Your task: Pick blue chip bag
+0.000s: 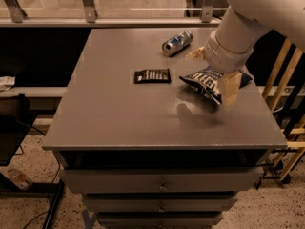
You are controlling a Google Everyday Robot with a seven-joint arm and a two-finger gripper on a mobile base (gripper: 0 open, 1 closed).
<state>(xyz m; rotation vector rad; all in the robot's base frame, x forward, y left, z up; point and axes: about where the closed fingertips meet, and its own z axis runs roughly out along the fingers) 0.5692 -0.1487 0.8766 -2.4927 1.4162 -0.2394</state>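
Note:
The blue chip bag (204, 82), crinkled dark navy with white lettering, lies on the right part of the grey table (124, 113). My gripper (212, 72) hangs from the white arm directly over the bag. It is open, with one cream finger (229, 88) at the bag's near right side and the other (196, 55) at its far left side. The arm's wrist hides the bag's upper right part.
A silver-blue drink can (177, 42) lies on its side at the back of the table. A small flat black packet (152, 75) lies left of the bag. Drawers sit below the tabletop; a wooden frame (286, 94) stands to the right.

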